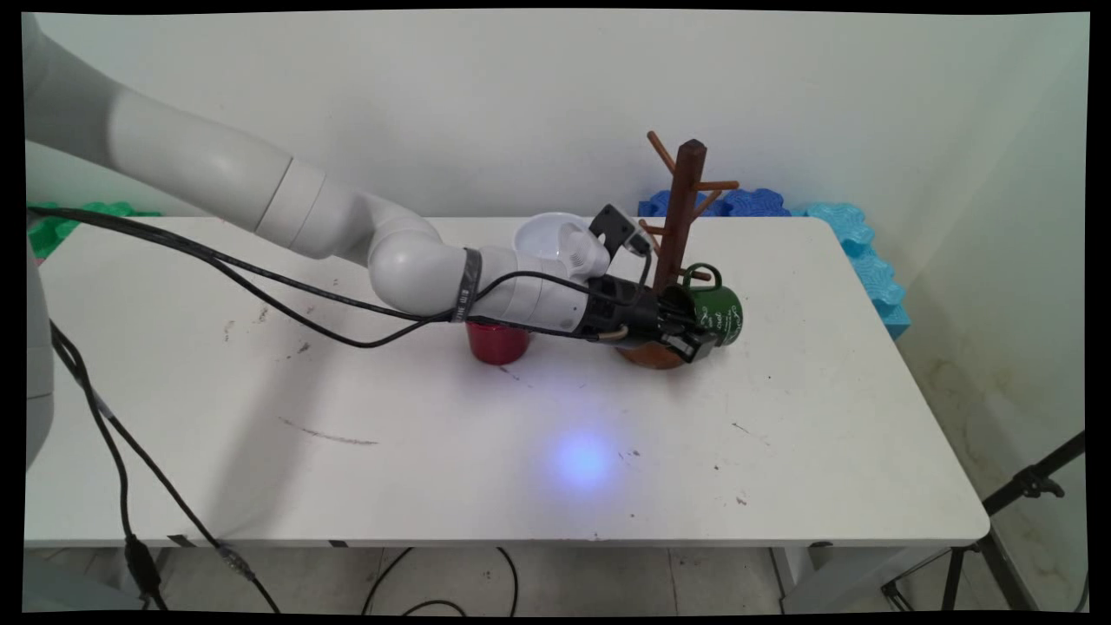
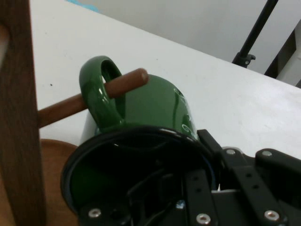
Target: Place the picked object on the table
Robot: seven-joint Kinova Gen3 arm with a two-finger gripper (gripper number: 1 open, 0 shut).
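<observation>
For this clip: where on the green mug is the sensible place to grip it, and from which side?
Grip the green mug by its rim wall, coming in at the open mouth. The mug lies sideways with its handle threaded on a peg of the wooden mug tree, so the handle is taken. The gripper is at the mouth, one finger seemingly inside.

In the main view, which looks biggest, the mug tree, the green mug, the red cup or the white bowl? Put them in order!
1. Mug tree, the tallest by far.
2. White bowl, though the arm hides part of it and it sits farther back.
3. Green mug and red cup look about alike; the cup is partly hidden, so no ranking.
</observation>
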